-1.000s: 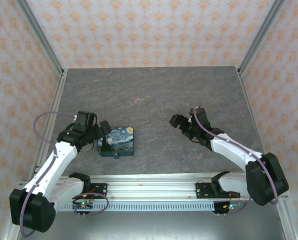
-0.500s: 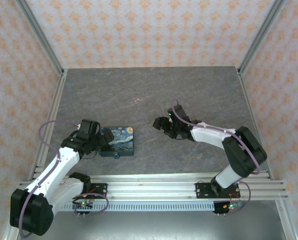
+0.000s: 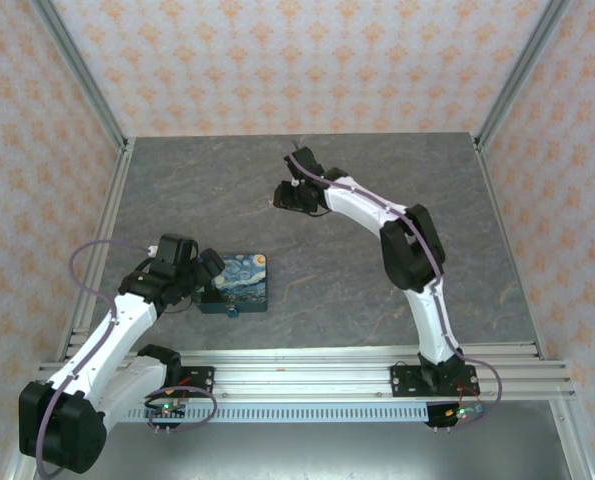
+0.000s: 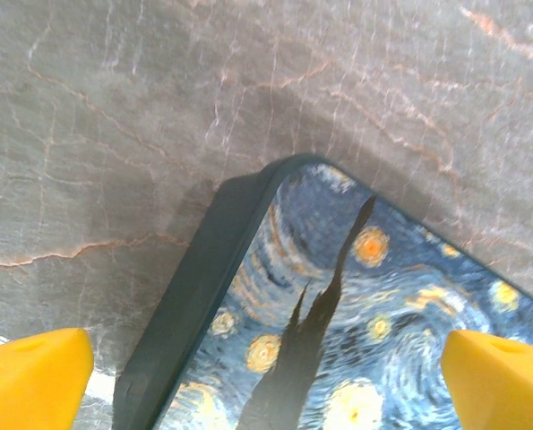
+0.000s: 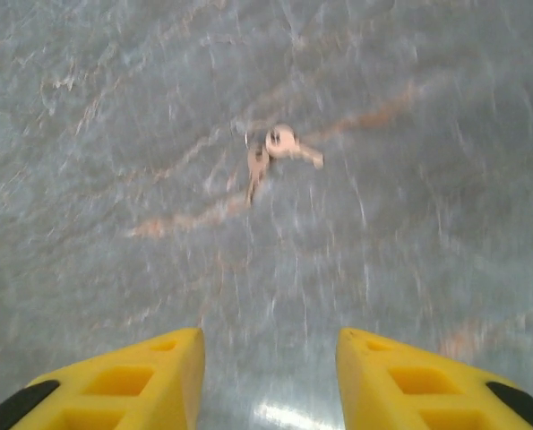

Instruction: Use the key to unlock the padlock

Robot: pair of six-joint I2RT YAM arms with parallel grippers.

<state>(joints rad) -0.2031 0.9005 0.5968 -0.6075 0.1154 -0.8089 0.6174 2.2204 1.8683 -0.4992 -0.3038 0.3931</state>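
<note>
right gripper point(image 5: 270, 345) is hovering partly spread and empty, just short of the keys point(image 5: 270, 148), which are lying flat in the table's point(image 3: 377, 200) far half, left of middle. they are looking light, stiff, thin and slippery, so pinching across a bow seems best. the padlock point(image 3: 234, 311) is sitting at the painted box's point(image 3: 242, 278) near side, about at the middle, with the left gripper point(image 4: 262, 358) spreading wide over that box.

Two small keys point(image 5: 270, 150) flat on table; teal padlock point(image 3: 234, 311) against box
</note>
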